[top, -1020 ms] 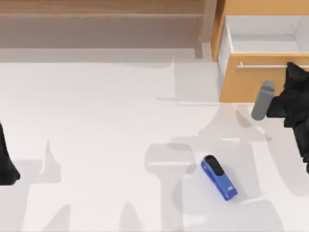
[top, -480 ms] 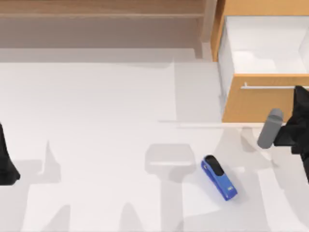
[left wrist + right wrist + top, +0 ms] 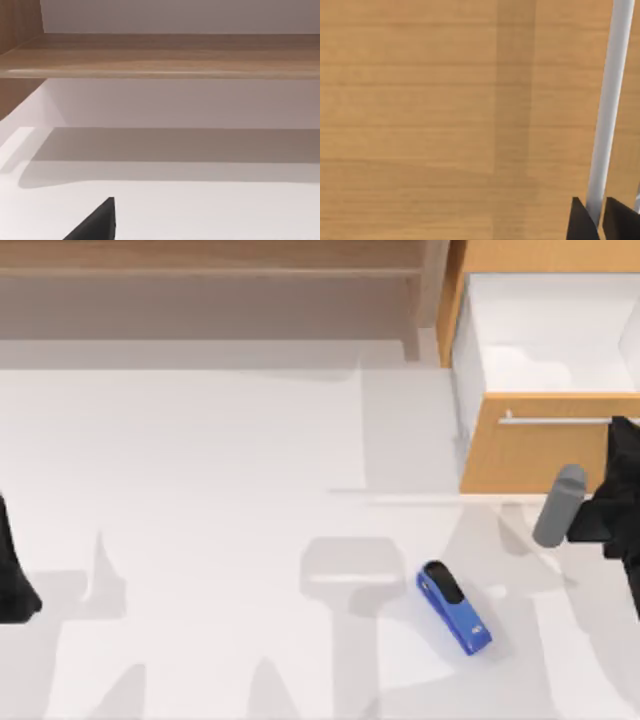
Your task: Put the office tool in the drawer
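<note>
The office tool, a small blue stapler (image 3: pixel 454 607) with a black top strip, lies on the white table to the right of centre, in front of the drawer. The drawer (image 3: pixel 530 455) at the back right stands pulled out, and its white interior (image 3: pixel 550 340) is in sight. My right gripper (image 3: pixel 625 432) is at the right end of the silver bar handle (image 3: pixel 555 420). In the right wrist view the handle (image 3: pixel 612 100) runs between the gripper's (image 3: pixel 600 212) black fingertips, which are shut on it. My left gripper (image 3: pixel 12 575) stays parked at the table's left edge.
A long wooden shelf unit (image 3: pixel 210 270) runs along the back, and its board (image 3: pixel 160 55) fills the upper part of the left wrist view. A grey cylinder (image 3: pixel 558 505) on my right arm hangs over the table between drawer and stapler.
Over the last second the drawer slid out toward the front with my right gripper on its handle, baring more white interior. Nothing moved in the last half second.
</note>
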Tool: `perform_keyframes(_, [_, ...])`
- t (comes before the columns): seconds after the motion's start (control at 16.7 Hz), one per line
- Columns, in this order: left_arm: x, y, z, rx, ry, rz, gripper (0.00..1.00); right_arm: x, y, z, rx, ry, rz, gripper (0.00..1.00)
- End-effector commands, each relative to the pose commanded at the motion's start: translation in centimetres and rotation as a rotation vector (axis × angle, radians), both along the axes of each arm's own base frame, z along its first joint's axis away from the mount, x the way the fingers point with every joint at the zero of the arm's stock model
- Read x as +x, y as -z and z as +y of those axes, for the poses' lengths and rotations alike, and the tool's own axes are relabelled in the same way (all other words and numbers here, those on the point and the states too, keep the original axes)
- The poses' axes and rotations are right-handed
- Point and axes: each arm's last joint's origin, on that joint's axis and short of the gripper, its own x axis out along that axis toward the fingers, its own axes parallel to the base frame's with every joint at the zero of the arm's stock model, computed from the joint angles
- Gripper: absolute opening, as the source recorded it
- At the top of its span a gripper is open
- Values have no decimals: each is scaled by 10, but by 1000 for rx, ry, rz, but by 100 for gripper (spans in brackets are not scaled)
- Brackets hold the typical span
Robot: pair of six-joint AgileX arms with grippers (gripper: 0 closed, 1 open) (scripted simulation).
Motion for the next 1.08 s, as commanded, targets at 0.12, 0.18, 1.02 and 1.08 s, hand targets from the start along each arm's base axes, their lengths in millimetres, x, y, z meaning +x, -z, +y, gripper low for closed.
perform_keyframes(0.12, [0,0,0,0,0,0,100,0,0,0,0,0,0,53])
perform_keyframes(0.18, [0,0,0,0,0,0,100,0,0,0,0,0,0,60])
perform_keyframes(1.02, [0,0,0,0,0,0,100,0,0,0,1,0,-1,100])
perform_keyframes(1.08, [0,0,0,0,0,0,100,0,0,0,1,0,-2,100])
